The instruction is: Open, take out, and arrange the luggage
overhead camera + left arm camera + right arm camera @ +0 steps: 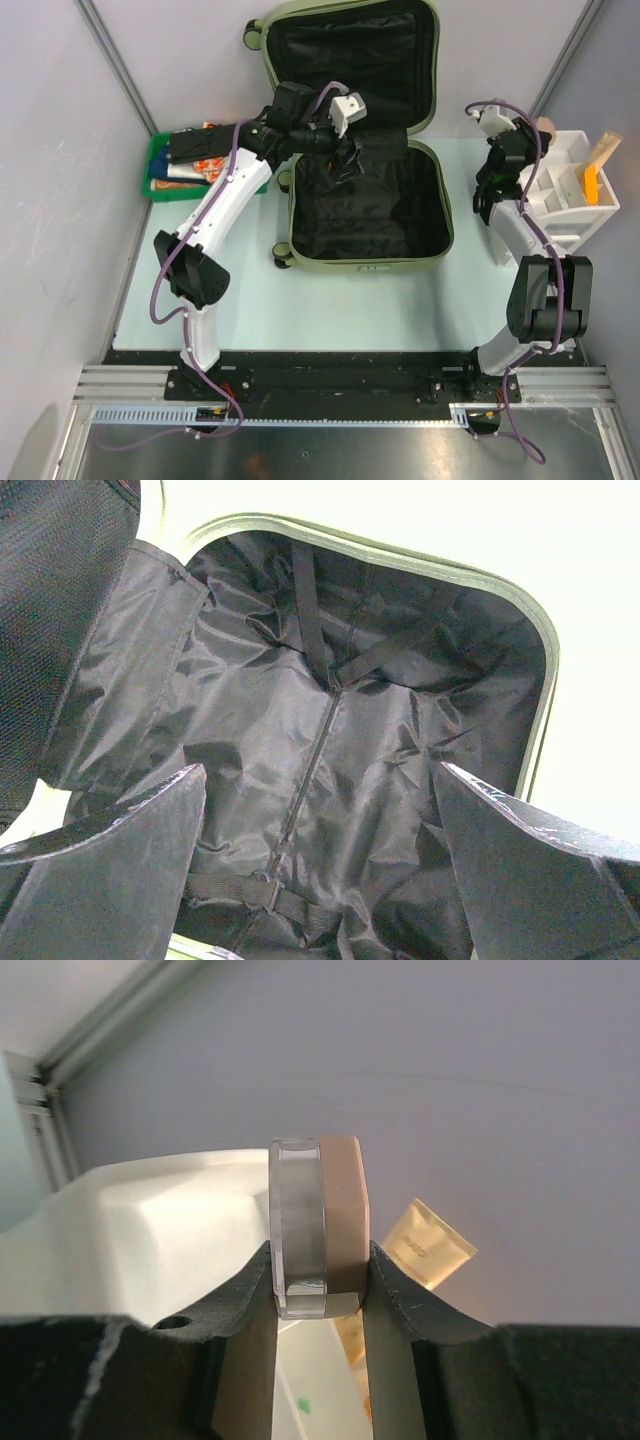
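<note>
From above, the large pale olive-green hard-shell suitcase (400,215) lies open at the middle of the pale desk (330,300). The white left arm (225,195) reaches over its hinge, and the right arm (520,225) stands beside the white compartmented organizer (585,215). At the left wrist, the left jaws are spread wide and empty over the black lining (380,760) and its crossed straps (310,620), which a low fingertip could snag, dragging the case. At the right wrist, the right jaws pinch a small round compact (318,1225), clear-lidded and beige, by its flat faces; so little contact could let it slip or twist and drop outside a compartment.
</note>
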`<state>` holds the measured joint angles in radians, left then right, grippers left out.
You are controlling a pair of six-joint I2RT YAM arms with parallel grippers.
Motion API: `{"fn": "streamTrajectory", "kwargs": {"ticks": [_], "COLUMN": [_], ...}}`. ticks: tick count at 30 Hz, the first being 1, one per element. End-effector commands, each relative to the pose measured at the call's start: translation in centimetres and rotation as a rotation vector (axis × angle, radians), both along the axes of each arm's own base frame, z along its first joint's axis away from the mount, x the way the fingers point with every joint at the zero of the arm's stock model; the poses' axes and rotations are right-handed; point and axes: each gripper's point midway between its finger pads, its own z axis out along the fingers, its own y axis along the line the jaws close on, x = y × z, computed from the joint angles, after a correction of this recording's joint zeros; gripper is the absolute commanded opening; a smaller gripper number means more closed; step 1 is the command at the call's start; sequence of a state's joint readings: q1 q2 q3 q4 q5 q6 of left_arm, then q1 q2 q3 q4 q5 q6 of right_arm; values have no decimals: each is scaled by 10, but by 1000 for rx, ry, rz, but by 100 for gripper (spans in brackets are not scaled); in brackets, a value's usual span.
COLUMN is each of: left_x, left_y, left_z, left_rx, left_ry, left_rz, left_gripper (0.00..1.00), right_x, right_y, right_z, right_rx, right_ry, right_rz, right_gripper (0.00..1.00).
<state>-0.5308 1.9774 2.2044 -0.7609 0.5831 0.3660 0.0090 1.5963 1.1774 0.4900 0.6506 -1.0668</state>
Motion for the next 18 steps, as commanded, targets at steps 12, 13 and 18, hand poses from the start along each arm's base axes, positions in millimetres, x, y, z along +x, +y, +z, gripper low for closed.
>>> {"fn": "streamTrajectory", "kwargs": {"ticks": [12,13,18], "left_x": [-5,-4,-4], "left_y": [-1,0,1], "left_z": [14,14,13], "left_rx": [-22,-24,-20], "left_ry": [-30,-28,-28], "left_rz": [-16,-14,-14], "left_gripper": [100,100,100], "right_x": [-2,1,6], "right_y": [-46,-48,-48], "right_z": [4,-3,-15], "right_rx": [6,6,34], "right_ry": [-11,8,50], "right_rz": [-117,-120,-121], "right_gripper": [0,0,21]}}
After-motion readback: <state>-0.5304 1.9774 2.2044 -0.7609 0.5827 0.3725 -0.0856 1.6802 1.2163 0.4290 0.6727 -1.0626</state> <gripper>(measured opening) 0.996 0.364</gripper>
